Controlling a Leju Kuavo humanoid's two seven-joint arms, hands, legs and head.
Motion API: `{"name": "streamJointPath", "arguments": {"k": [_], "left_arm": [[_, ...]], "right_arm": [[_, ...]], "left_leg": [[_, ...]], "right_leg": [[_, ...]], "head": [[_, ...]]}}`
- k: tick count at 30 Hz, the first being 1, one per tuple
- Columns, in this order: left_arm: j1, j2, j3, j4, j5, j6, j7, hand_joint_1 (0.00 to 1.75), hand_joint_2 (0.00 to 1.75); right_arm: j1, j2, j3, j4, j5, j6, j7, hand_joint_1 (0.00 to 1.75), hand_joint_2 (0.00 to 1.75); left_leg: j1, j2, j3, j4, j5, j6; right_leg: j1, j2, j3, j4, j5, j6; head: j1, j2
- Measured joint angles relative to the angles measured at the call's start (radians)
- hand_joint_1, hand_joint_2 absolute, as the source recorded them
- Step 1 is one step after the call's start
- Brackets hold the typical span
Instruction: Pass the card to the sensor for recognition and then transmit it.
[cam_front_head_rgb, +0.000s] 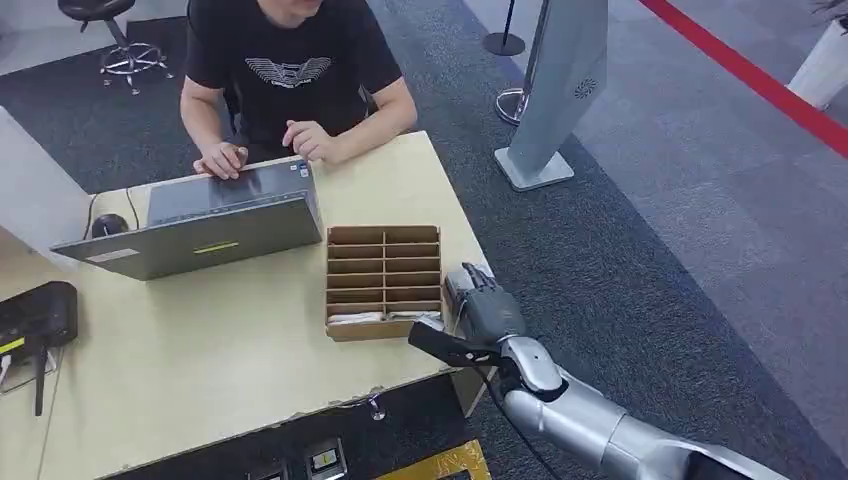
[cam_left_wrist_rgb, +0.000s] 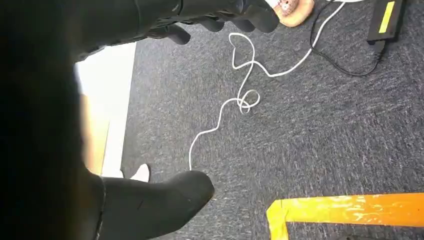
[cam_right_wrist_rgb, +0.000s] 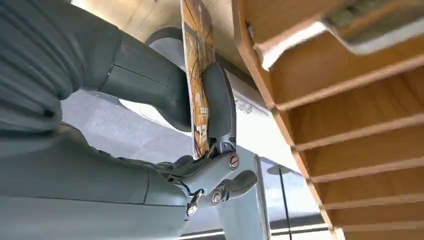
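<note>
At the far left of the worktop (cam_front_head_rgb: 200, 370), well apart from the fingers, a person (cam_front_head_rgb: 290, 70) types on a laptop (cam_front_head_rgb: 200, 220). Just beside the right hand (cam_front_head_rgb: 483, 305) stands the slotted wooden organiser (cam_front_head_rgb: 384, 280). That hand's thumb and fingers (cam_right_wrist_rgb: 220, 100) pinch the card (cam_right_wrist_rgb: 197, 75) on edge, probably so a face stays clear for the sensor. The left hand (cam_left_wrist_rgb: 165, 17) hangs over carpet; it is open.

I see a person (cam_front_head_rgb: 290, 70) typing on a grey laptop (cam_front_head_rgb: 200, 222) at upper left, a black router (cam_front_head_rgb: 35, 318) at the left edge, and a stool (cam_front_head_rgb: 115, 35) behind.
</note>
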Motion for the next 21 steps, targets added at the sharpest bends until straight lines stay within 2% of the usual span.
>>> {"name": "streamJointPath", "arguments": {"k": [14,17,21], "left_arm": [[0.0,0.0,0.007,0.0,-0.006,0.0,-0.006,0.0,1.75],[0.0,0.0,0.007,0.0,-0.01,0.0,-0.006,0.0,1.75],[0.0,0.0,0.007,0.0,-0.018,0.0,-0.006,0.0,1.75]], "right_arm": [[0.001,-0.031,-0.001,-0.074,-0.002,-0.011,-0.006,1.75,1.75],[0.002,-0.038,-0.001,-0.081,0.015,-0.014,0.008,1.75,1.75],[0.004,-0.049,-0.003,-0.085,0.095,-0.014,0.065,1.75,1.75]], "left_leg": [[0.0,0.0,0.0,0.0,0.0,0.0],[0.0,0.0,0.0,0.0,0.0,0.0],[0.0,0.0,0.0,0.0,0.0,0.0]], "right_leg": [[0.0,0.0,0.0,0.0,0.0,0.0],[0.0,0.0,0.0,0.0,0.0,0.0],[0.0,0.0,0.0,0.0,0.0,0.0]], "head": [[0.0,0.0],[0.0,0.0],[0.0,0.0]]}}
